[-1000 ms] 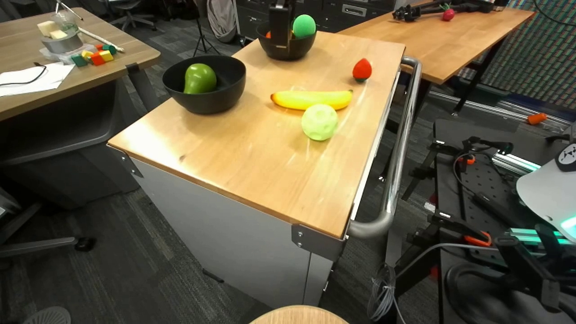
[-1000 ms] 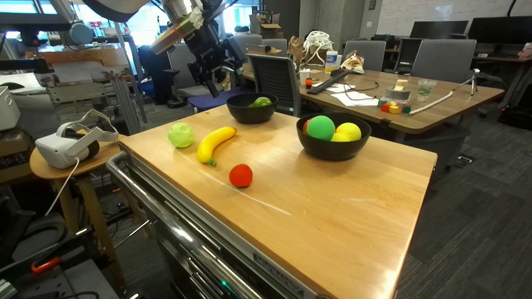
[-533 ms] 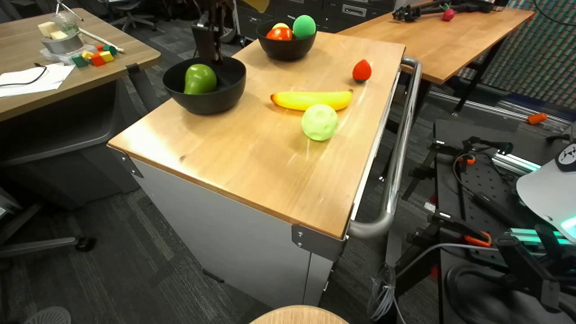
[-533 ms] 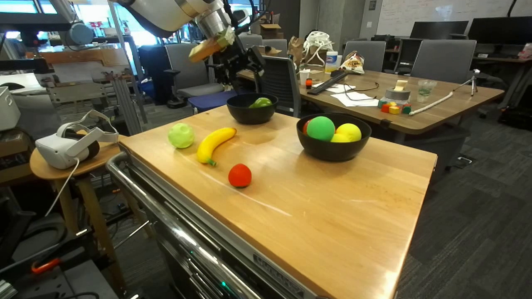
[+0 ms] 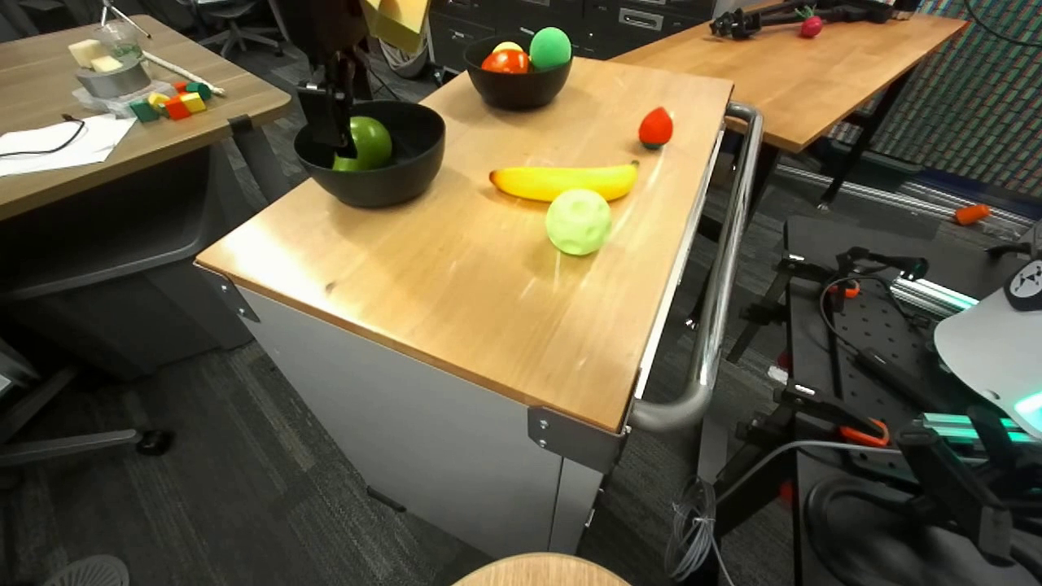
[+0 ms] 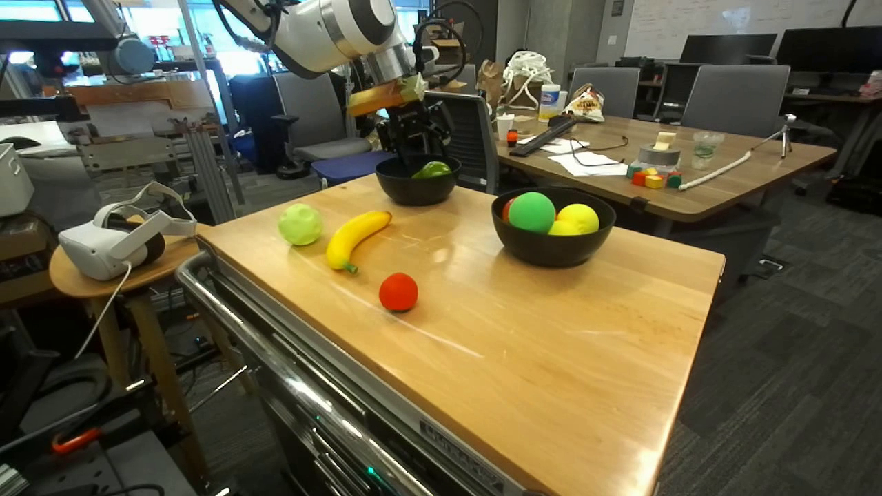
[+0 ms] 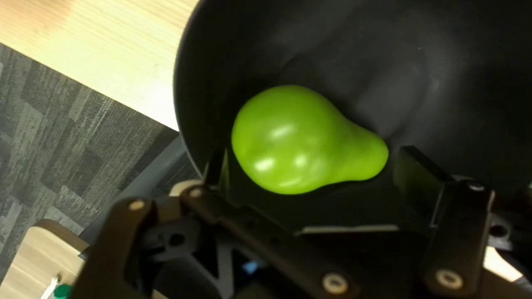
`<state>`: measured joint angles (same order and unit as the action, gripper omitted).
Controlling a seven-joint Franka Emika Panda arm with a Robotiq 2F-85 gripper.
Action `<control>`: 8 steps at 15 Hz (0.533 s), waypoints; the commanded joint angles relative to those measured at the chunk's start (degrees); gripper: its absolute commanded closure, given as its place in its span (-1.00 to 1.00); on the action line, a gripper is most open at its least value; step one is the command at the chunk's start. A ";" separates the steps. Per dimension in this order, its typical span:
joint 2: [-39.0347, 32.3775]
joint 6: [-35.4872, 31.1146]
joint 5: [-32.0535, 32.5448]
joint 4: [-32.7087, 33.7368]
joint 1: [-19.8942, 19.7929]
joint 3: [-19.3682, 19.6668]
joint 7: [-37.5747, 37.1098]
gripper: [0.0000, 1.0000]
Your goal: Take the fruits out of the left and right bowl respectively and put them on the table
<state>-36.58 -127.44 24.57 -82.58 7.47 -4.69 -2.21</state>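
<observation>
Below the pincer (image 7: 314, 168) extends the light wooden counter (image 5: 456, 277), which carries all the things of the task. Directly under the pincer stands a black bowl (image 5: 383, 189); a second black bowl (image 6: 555, 251) stands well apart from it. Away from the pincer, the banana (image 5: 562, 181) lies on this counter. The green pear (image 7: 299, 145) rests inside the bowl beneath the pincer, whose jaws are spread, one toward each end of the fruit; a gap shows at both sides, so nothing is pinched. Near the banana sits a pale green dimpled ball (image 5: 579, 222). The bowl farther from the pincer holds a green ball (image 6: 531, 212), a round red fruit (image 5: 506, 62) and at least one yellow fruit (image 6: 579, 218). What seems the smallest piece, a red strawberry (image 5: 656, 126), is also on the counter, well away from the pincer.

I judge the task somewhat less than half finished: banana, dimpled ball and strawberry are out, while the pear and the contents of the farther bowl remain. Compared with the frame just before, the pincer has moved from beside the pear to over it and has descended, so it now reaches into the bowl; the fruits appear to lie unchanged.
</observation>
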 commanded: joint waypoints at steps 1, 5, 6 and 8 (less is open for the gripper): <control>-5.26 3.60 -3.90 8.76 1.18 1.40 3.81 -1.00; -7.32 6.57 -5.63 11.13 1.23 1.51 5.62 -1.00; -7.58 7.12 -6.16 11.18 1.08 1.28 6.33 -1.00; -7.98 8.15 -6.58 10.97 1.06 1.23 6.76 -1.00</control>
<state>-42.74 -122.07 20.43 -74.52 7.61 -4.26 2.09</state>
